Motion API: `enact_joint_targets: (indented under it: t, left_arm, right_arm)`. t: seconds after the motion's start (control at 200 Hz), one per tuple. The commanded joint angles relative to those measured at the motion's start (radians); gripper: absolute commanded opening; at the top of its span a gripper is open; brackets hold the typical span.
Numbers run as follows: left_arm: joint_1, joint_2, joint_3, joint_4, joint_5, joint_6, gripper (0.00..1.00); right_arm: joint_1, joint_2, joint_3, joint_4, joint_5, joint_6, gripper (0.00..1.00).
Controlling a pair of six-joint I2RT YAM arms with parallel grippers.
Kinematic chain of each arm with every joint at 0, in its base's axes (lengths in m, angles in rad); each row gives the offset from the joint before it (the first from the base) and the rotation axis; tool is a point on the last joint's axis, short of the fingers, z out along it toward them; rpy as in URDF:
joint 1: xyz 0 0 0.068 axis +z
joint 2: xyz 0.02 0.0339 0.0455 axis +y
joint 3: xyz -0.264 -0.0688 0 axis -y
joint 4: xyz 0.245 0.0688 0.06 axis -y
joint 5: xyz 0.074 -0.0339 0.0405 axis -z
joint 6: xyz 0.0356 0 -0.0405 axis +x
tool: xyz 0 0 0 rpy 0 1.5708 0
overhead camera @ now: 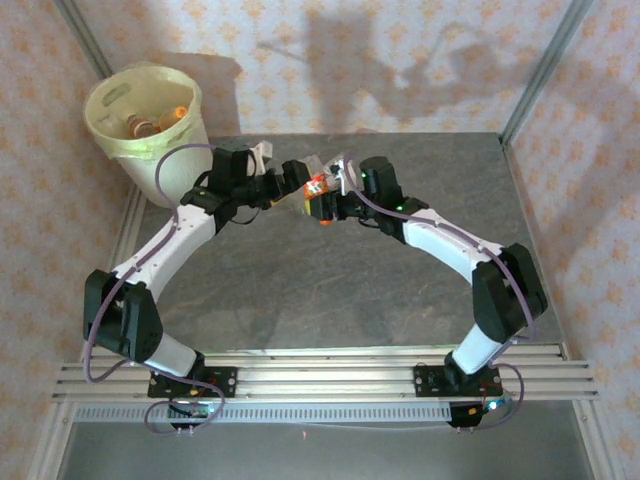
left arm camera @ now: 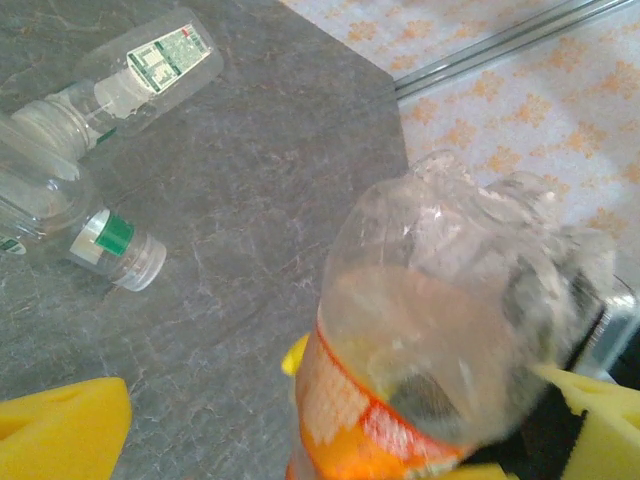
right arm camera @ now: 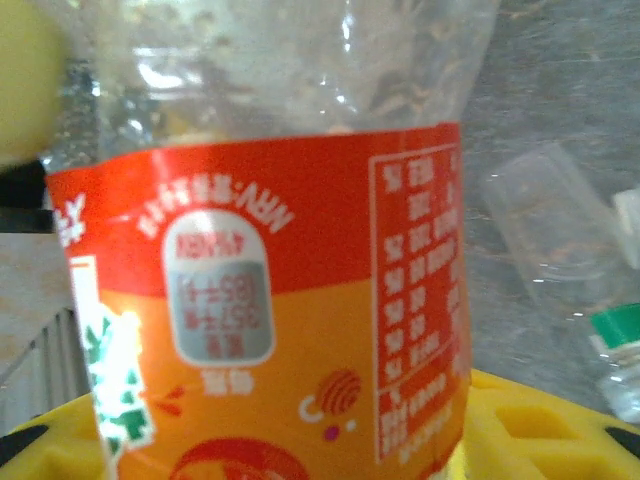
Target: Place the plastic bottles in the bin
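- The bin point(overhead camera: 135, 160) stands off the surface's point(overhead camera: 330, 290) far-left corner.
- The orange-labelled bottle point(right arm camera: 270, 280) hangs above mid-surface, clamped at its label by your right claw point(overhead camera: 328, 203). It looks empty, thin-walled and light, so it probably dents and slips easily.
- Your left claw point(overhead camera: 280, 185) gapes wide either side of it. Take hold at the labelled band.
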Motion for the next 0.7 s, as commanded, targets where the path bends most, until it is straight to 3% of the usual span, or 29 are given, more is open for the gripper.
enact_joint_targets:
  t: [0.0,0.235,0.465,0.535,0.63,0.696]
  left_arm:
    - [-0.014,-0.005,0.023,0.090,0.048,0.040,0.99]
    - [-0.016,0.000,-0.025,0.179,0.085,0.044,0.81]
    - [-0.019,-0.003,-0.010,0.107,0.070,0.109,0.76]
    - [-0.019,-0.008,-0.023,0.131,0.078,0.102,0.66]
    - [-0.019,-0.015,-0.038,0.166,0.081,0.088,0.53]
    - [-0.019,-0.025,-0.045,0.164,0.035,0.081,0.49]
  right_arm:
    - [0.006,0.014,0.027,0.065,-0.104,0.040,0.26]
    - [0.006,0.027,0.062,0.056,-0.225,0.079,0.27]
    - [0.007,0.059,0.120,0.029,-0.335,0.115,0.30]
    - [0.006,0.064,0.134,0.016,-0.342,0.114,0.32]
    - [0.007,0.059,0.141,0.009,-0.307,0.122,0.38]
    - [0.007,0.054,0.147,-0.013,-0.227,0.138,0.51]
